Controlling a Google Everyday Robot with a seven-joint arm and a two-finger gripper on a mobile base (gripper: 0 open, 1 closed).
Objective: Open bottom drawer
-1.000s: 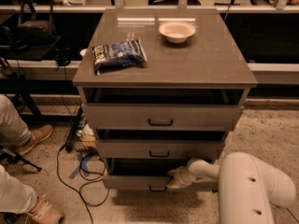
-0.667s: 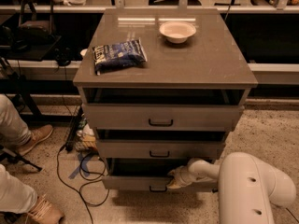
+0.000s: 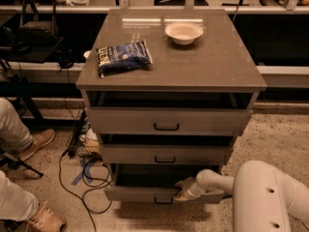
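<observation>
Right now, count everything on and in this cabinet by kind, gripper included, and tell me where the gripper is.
Drawers: 3 (top drawer, middle drawer, bottom drawer)
Black handles: 3
Bowl: 1
Snack bag: 1
Gripper: 1, at the bottom drawer's front edge, right of its handle
Total: 9

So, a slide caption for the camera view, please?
Robot gripper at the front edge of the partly open grey bottom drawer.

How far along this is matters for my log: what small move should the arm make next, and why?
Probably pull the bottom drawer straight out toward the camera. The gripper sits at the front's top edge, just beside the handle, and the drawer is only partly out, with a dark gap behind its front.
</observation>
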